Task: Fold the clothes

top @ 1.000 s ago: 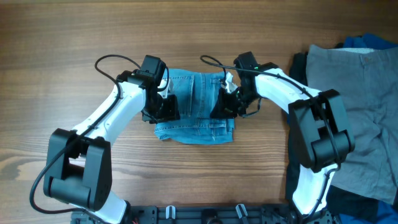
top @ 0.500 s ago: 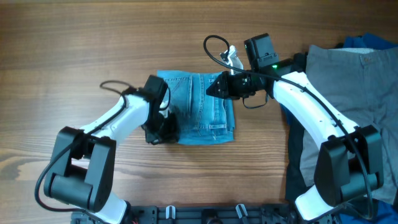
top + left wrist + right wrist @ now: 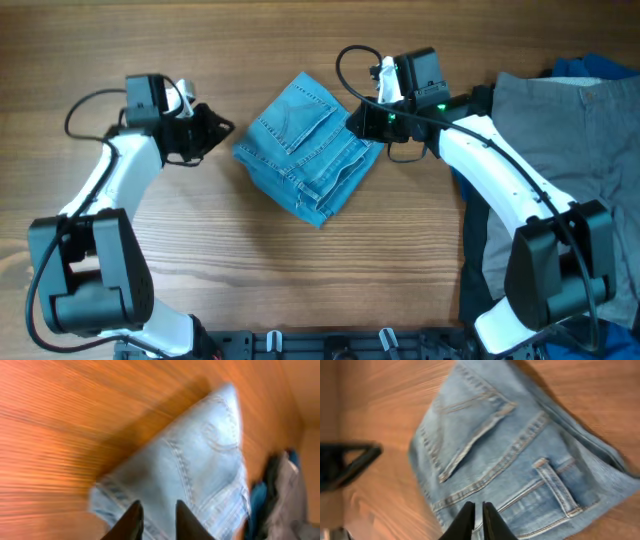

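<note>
While jeans (image 3: 305, 150) lie folded, grey garment (image 3: 560, 130) lies nearby.

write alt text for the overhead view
A folded pair of light-blue jeans lies askew on a wooden table, between two white robot arms. The left gripper is clear of it; the right gripper is at its edge. More garments lie far right.

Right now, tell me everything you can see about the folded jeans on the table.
The jeans are light-blue denim, folded into a compact squarish bundle lying flat on the wooden table, turned diamond-wise. A back pocket, stitched seams and a belt loop face up. The right gripper is at its right corner; the left gripper stands apart.
</note>
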Motion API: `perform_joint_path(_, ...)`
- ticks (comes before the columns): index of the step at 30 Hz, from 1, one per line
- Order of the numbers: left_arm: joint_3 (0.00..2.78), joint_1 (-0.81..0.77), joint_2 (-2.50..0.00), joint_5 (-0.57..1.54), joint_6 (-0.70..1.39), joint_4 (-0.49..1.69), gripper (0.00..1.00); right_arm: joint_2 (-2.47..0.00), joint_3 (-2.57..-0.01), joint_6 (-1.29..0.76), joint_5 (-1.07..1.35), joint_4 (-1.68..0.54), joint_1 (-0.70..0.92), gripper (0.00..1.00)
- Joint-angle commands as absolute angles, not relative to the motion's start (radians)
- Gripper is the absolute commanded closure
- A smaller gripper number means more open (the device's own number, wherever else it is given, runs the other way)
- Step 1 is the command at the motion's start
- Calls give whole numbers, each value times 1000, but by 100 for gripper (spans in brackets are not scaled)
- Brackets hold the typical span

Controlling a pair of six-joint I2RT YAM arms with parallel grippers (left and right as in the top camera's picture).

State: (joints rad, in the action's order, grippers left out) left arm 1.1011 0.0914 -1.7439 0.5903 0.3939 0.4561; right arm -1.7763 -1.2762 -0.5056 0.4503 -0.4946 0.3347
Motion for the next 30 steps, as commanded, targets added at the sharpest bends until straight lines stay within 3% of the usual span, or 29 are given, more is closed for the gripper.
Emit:
perform_joint_path(1, 1127, 67, -1750, 728, 290, 659, 38, -1918, -1283, -677, 397, -495, 340, 91)
perform_joint_path(2, 1126, 62, -1751, 706, 291, 713, 2, -1954, -1283, -706, 413, -495, 340, 91)
perform_joint_path(3, 1124, 57, -1751, 663, 291, 776, 0, -1990, -1283, -731, 439, -494, 337, 94)
perform_joint_path(9, 1001, 56, -1751, 619, 368, 792, 0, -2121, -1283, -755, 585, -503, 333, 96)
perform_joint_path(19, 707, -108, -1751, 706, 855, 168, 0, -2121, -1283, -739, 585, -505, 333, 96)
perform_joint_path(23, 704, -212, -1751, 472, 1071, 82, 0, -2121, -1283, -733, 585, -506, 333, 96)
perform_joint_path(24, 704, -225, -1751, 377, 1129, 82, 3, -2121, -1283, -732, 585, -509, 333, 96)
perform_joint_path(25, 704, -225, -1751, 295, 1169, 81, 15, -2121, -1283, -732, 585, -515, 333, 96)
perform_joint_path(30, 705, -224, -1751, 240, 1062, 17, 45, -2120, -1283, -709, 596, -533, 333, 96)
